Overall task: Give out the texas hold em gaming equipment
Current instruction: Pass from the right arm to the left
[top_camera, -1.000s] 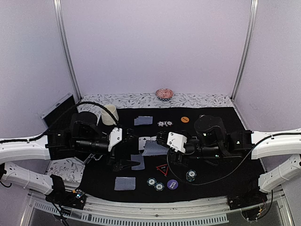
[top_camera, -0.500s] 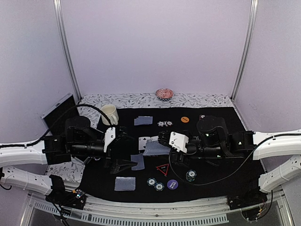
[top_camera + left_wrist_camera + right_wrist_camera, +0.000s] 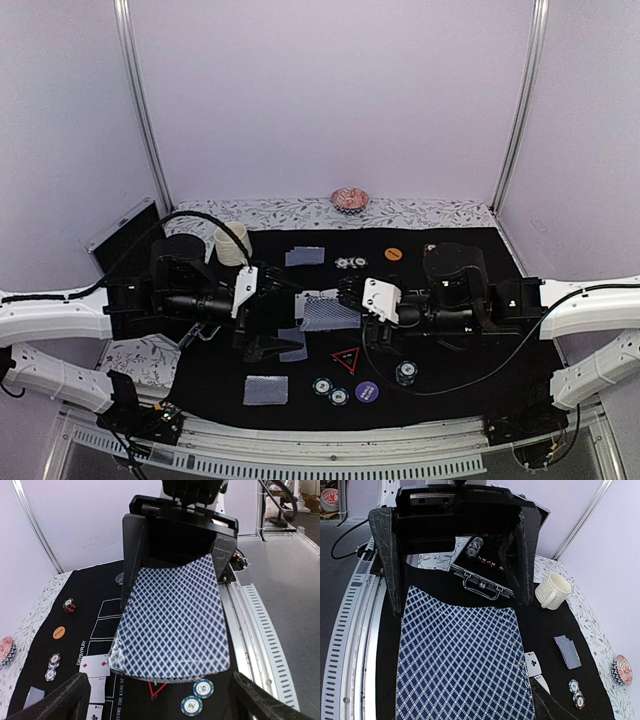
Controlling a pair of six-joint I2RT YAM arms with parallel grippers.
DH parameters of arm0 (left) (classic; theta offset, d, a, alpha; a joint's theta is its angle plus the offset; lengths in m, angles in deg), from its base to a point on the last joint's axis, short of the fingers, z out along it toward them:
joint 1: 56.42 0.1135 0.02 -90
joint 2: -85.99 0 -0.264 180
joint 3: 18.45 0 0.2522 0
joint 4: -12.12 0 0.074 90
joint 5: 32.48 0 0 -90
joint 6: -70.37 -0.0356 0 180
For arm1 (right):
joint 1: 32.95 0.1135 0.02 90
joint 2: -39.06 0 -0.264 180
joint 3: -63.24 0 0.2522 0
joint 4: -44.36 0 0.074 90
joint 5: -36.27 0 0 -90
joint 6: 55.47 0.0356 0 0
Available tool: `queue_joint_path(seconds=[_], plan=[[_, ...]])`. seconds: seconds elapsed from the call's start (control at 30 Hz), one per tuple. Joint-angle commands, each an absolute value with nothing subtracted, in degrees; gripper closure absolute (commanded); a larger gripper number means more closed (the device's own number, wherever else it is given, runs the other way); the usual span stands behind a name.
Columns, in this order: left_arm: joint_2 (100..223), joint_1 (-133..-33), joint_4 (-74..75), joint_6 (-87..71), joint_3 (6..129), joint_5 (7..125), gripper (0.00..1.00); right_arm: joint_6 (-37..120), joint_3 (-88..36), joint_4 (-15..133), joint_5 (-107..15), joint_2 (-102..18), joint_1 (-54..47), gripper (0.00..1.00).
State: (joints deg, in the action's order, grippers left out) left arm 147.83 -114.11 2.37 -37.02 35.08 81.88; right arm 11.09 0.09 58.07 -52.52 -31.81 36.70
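My right gripper (image 3: 345, 300) is shut on a deck of blue-backed cards (image 3: 325, 313) and holds it above the mat's middle. The deck fills the left wrist view (image 3: 172, 625) and the right wrist view (image 3: 460, 660). My left gripper (image 3: 290, 316) faces it, wide open and empty, with the deck's free end at its fingertips. Face-up cards (image 3: 95, 667) lie under the deck. Face-down cards (image 3: 305, 256) lie at the back and at the front left (image 3: 265, 389). A red-outlined triangle (image 3: 346, 358), chips (image 3: 331, 390) and a purple button (image 3: 367, 391) lie in front. An orange button (image 3: 393, 254) lies at the back.
A cream mug (image 3: 233, 243) stands at the mat's back left. An open black case (image 3: 120, 235) lies left of it. A pink ruffled dish (image 3: 349, 198) sits by the back wall. More chips lie at the back (image 3: 352, 263) and front right (image 3: 405, 373).
My left arm drew back a little to the left, then came forward again toward the deck. My right gripper kept hold of the deck and barely moved.
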Motion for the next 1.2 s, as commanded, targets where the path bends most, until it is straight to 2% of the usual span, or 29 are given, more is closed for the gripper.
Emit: queue_joint_path(seconds=[0.0, 0.13, 0.5, 0.67, 1.03, 1.17], plan=[[149.4, -112.8, 6.7, -37.8, 37.9, 85.4, 0.02, 10.8, -0.8, 55.7, -51.0, -31.0, 36.4, 0.47], [151.3, -112.7, 6.0, -37.9, 38.6, 88.7, 0.02, 10.7, -1.0, 55.2, -51.0, -31.0, 36.4, 0.47], [155.2, -112.7, 5.1, -37.7, 42.6, 88.3, 0.02, 10.5, -1.4, 54.8, -51.3, -31.4, 36.3, 0.47], [156.5, -112.7, 3.8, -37.6, 43.8, 89.4, 0.08, 10.4, -1.5, 54.7, -51.8, -31.5, 36.3, 0.47], [158.2, -112.7, 0.9, -38.5, 45.2, 90.1, 0.08, 10.3, -1.6, 54.7, -52.5, -31.4, 36.3, 0.47], [158.5, -112.7, 0.3, -38.5, 45.8, 90.9, 0.17, 10.2, -1.5, 54.7, -52.7, -31.6, 36.3, 0.47]])
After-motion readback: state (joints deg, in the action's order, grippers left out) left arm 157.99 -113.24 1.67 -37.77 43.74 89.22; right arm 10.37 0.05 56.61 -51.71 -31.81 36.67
